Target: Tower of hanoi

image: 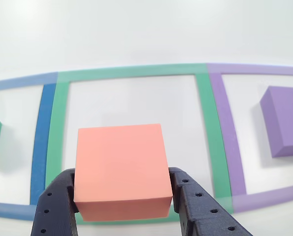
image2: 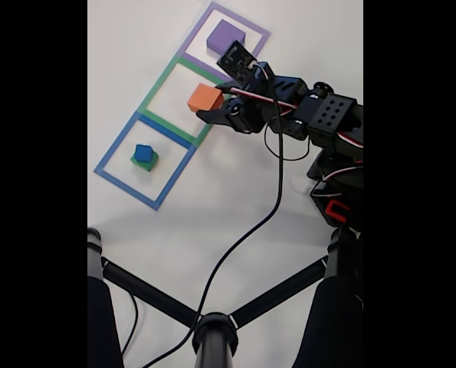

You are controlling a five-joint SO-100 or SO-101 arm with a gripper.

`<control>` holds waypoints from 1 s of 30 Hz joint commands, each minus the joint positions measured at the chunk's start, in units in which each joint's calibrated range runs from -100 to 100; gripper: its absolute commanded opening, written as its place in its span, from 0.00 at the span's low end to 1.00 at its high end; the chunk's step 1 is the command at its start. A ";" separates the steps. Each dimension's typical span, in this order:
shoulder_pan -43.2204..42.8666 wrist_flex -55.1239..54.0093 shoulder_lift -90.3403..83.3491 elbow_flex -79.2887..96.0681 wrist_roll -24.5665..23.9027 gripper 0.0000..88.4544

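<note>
claw (image: 122,199) clamped on orange cube (image: 120,167), one jaw on each side face, holding it over the green outline (image: 205,105); whether it rests on the tabletop (image2: 212,192) or hangs just above, cannot tell. likely the middle square serves as its peg. purple cube (image: 284,120) sits alone in the purple outline (image: 230,142). in the fixed view, blue cube (image2: 142,152) sits atop green cube (image2: 149,162) inside the blue outline (image2: 113,149). cubes matte, flat-faced, sharp-edged, graded in size; orange a pale salmon close up.
</note>
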 commanded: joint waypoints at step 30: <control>-0.14 -59.51 53.33 -5.52 0.59 0.18</control>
